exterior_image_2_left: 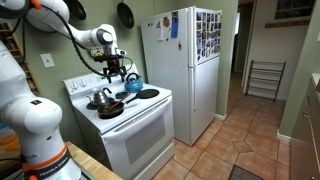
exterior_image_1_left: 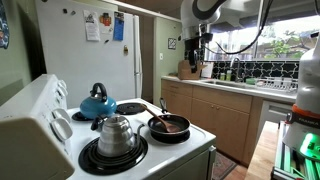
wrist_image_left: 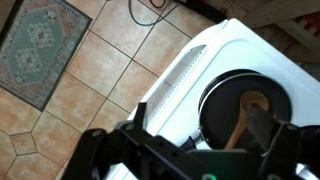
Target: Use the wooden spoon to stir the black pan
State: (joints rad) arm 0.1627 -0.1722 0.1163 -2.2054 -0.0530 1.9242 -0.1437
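The black pan [exterior_image_1_left: 170, 127] sits on the stove's front burner; it also shows in the other exterior view [exterior_image_2_left: 110, 109] and in the wrist view [wrist_image_left: 228, 100]. The wooden spoon [wrist_image_left: 247, 112] lies in the pan with its bowl on the brownish inside, and its handle sticks up over the rim [exterior_image_1_left: 164, 110]. My gripper [wrist_image_left: 200, 120] is open and empty. It hangs well above the stove, over the pan, in both exterior views [exterior_image_1_left: 193, 60] [exterior_image_2_left: 113, 70]. It touches neither the spoon nor the pan.
A shiny steel kettle [exterior_image_1_left: 116, 135] stands on a burner beside the pan and a blue kettle [exterior_image_1_left: 97, 103] behind it. A white fridge [exterior_image_2_left: 185, 60] stands next to the stove [exterior_image_2_left: 140, 125]. A counter with a brown box [exterior_image_1_left: 190, 68] lies beyond. A rug [wrist_image_left: 45, 45] lies on the tiled floor.
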